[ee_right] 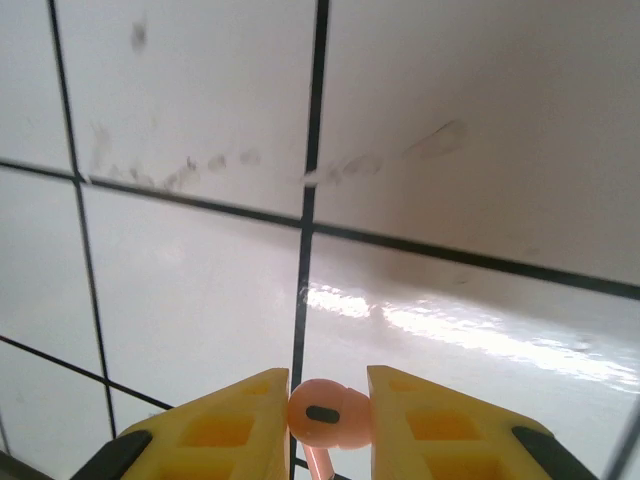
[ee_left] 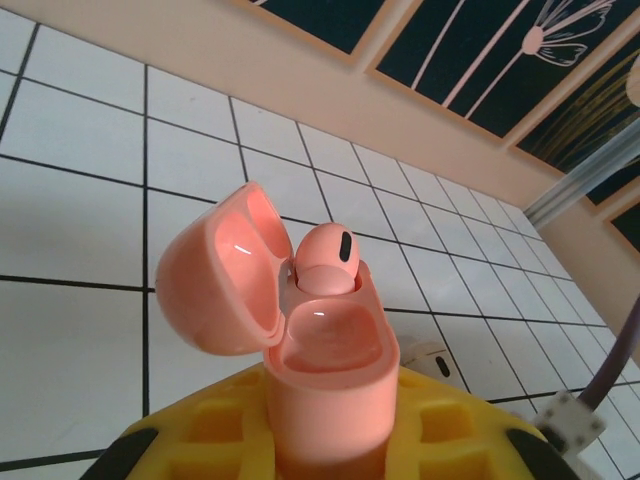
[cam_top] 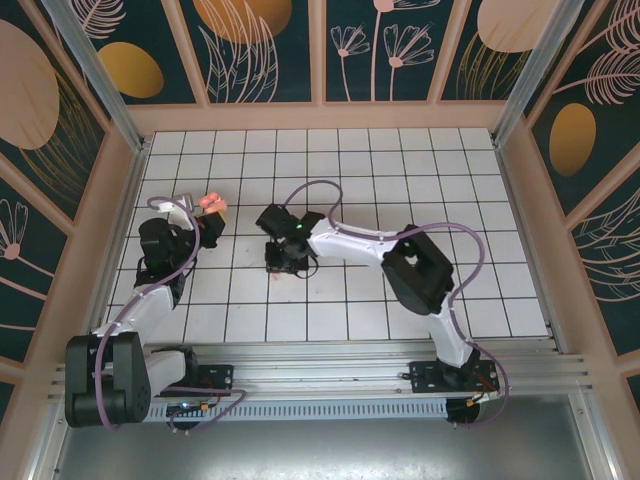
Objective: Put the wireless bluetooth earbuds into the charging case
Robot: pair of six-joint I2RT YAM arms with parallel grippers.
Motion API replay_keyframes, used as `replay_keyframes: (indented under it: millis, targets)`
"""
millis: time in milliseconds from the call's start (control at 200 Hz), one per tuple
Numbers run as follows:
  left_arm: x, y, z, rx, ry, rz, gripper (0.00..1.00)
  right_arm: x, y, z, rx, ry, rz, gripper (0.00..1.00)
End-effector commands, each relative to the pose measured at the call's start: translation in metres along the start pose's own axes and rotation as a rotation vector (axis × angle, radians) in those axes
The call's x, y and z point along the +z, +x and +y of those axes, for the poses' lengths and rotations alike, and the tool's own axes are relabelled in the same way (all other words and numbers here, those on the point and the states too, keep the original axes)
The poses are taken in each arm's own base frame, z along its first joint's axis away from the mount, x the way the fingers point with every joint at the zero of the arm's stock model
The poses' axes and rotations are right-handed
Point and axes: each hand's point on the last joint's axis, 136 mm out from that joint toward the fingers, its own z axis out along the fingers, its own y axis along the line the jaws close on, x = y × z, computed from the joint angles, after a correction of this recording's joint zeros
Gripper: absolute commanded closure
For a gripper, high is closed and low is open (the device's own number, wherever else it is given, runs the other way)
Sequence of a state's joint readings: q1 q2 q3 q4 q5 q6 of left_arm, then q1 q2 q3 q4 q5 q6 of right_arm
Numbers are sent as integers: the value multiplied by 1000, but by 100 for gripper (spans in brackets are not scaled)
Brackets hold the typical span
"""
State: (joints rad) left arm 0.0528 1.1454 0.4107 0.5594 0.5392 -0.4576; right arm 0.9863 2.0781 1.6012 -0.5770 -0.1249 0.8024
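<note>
Gripping the case (ee_left: 325,400) by its lower body, the left gripper (ee_left: 325,440) is closed on it, yellow fingers (ee_left: 190,435) pressed against either side. The case stands upright out of the jaws. Its lid (ee_left: 225,275) is swung open to the gripper's left, hollow side toward the camera. Just above the fingers, the nearer socket (ee_left: 330,335) is a bare, glossy hollow. Behind it, in the farther socket, sits the seated bud (ee_left: 325,255), pink, its rounded head with a dark oval slot standing above the rim. Beyond the gripper and to its right, a pale thing with a dark slot shows, partly hidden by the right finger. Farther right, a cable (ee_left: 615,365) runs to a white connector (ee_left: 573,425).

The right gripper (ee_right: 328,405) is closed on the held bud (ee_right: 325,412), also pink, pinched between its two yellow fingertips (ee_right: 250,420) with a dark oval facing the camera. A thin pink stem shows below it. Ahead of the gripper is white tile crossed by black grout lines, smudged farther out.

From above, the right gripper (cam_top: 281,260) points down at the floor. It is well to the right of the left gripper (cam_top: 205,225), whose case (cam_top: 213,204) sits at its far tip.
</note>
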Motion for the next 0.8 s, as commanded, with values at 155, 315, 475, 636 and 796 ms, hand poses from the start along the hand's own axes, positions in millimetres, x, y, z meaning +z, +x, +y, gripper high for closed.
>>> replay_keyframes:
  millis: [155, 315, 475, 636, 796]
  targets:
    - [3, 9, -52, 131, 209, -3, 94, -76, -58, 2, 76, -141, -351, 77]
    - [-4, 7, -75, 197, 299, -57, 94, -116, -78, 6, 37, -234, -498, 78]
    - [-12, 6, -93, 305, 359, -108, 94, -148, -91, 16, -32, -291, -605, 78]
    - [-14, 13, -113, 416, 422, -108, 94, -177, -101, 29, -110, -324, -695, 78]
    - [-11, 20, -127, 507, 469, -99, 94, -206, -108, 45, -184, -373, -783, 78]
